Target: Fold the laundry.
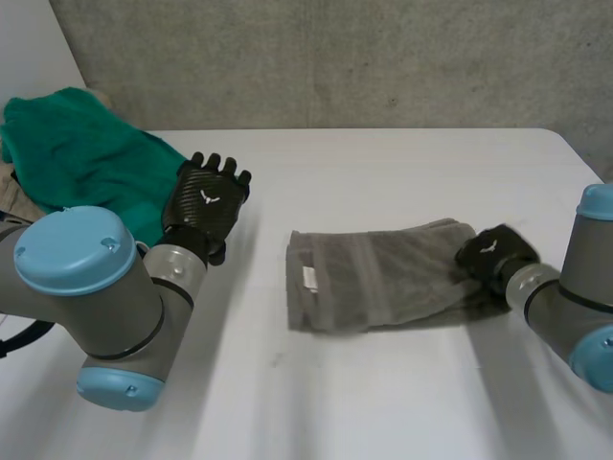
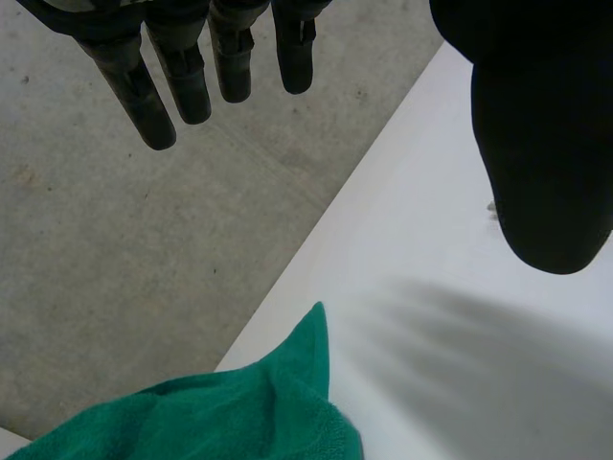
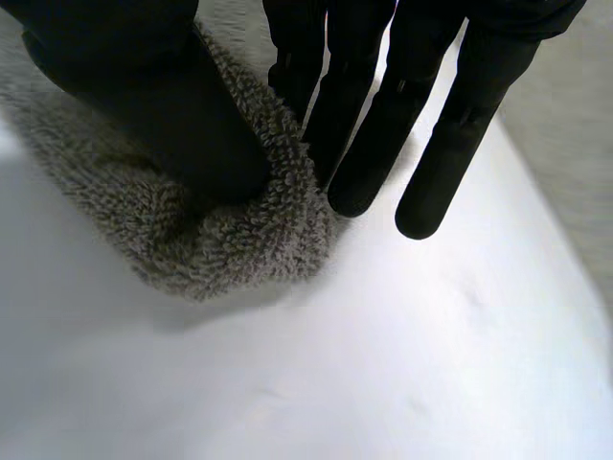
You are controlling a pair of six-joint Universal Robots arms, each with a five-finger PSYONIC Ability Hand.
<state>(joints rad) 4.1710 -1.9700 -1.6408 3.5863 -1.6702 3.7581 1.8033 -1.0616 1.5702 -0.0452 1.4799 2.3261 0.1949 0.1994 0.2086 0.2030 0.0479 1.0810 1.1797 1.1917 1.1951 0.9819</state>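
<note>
A grey towel (image 1: 374, 278), folded into a flat strip, lies on the white table (image 1: 383, 172) right of centre, with a white label (image 1: 310, 278) near its left end. My right hand (image 1: 493, 254) is at the towel's right end. In the right wrist view the thumb of that hand (image 3: 163, 105) presses the towel's edge (image 3: 230, 240) against the straight fingers (image 3: 374, 125), pinching the cloth. My left hand (image 1: 206, 201) hovers open over the table's left part, fingers (image 2: 182, 77) straight and spread, holding nothing.
A green cloth (image 1: 81, 153) lies bunched at the table's far left corner, just beyond my left hand; one tip of the green cloth (image 2: 239, 412) reaches the table's edge. Something beige (image 1: 14, 196) lies under it. A concrete wall stands behind the table.
</note>
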